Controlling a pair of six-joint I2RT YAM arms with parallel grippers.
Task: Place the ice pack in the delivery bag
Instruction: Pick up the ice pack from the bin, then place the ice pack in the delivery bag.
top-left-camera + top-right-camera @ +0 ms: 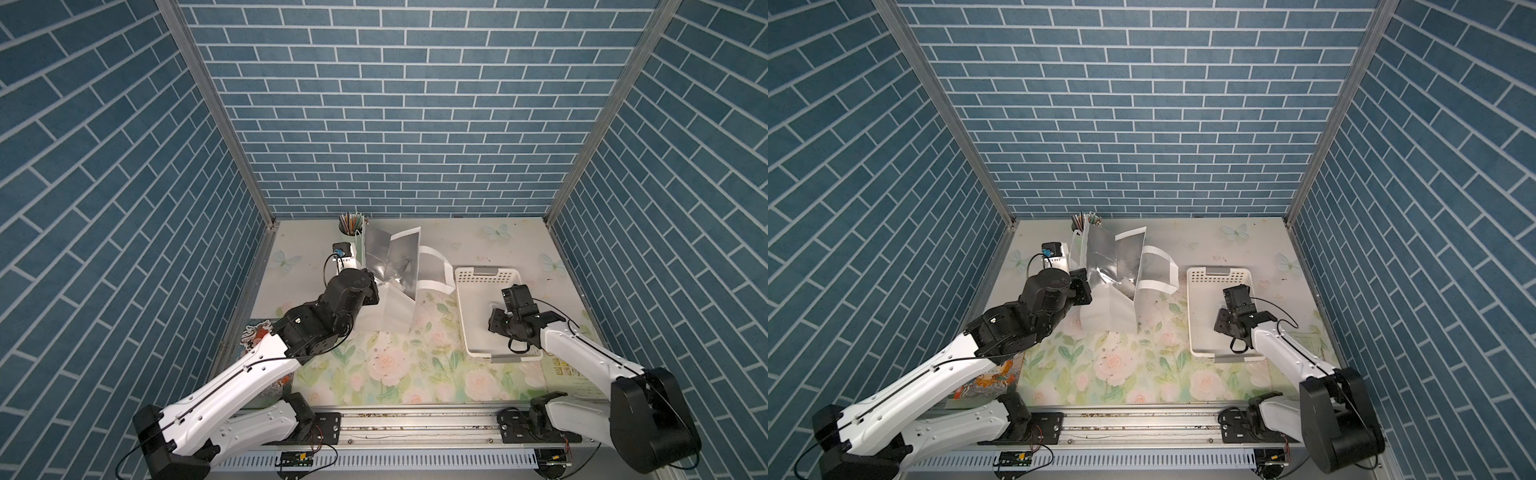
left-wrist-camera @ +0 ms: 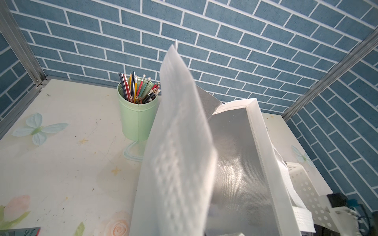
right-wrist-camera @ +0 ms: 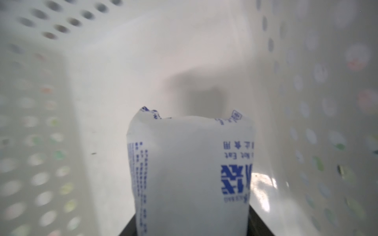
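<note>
The left gripper (image 1: 1083, 289) is clamped shut on a wall of the bag (image 2: 180, 153), evidently propping its mouth open. The right gripper (image 1: 496, 322), half closed, pinches the ice pack (image 3: 190, 173) inside the basket (image 1: 478, 274).

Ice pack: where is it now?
Right wrist view: the ice pack is inside the white perforated basket, on the right side of the table, held by the right gripper.

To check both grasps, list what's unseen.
- right gripper fingertips: behind its wrist in both top views, under the ice pack in the right wrist view.
- left gripper fingertips: too small in top views; cut off by the left wrist view's edge.
- delivery bag wall: blurred there.
</note>
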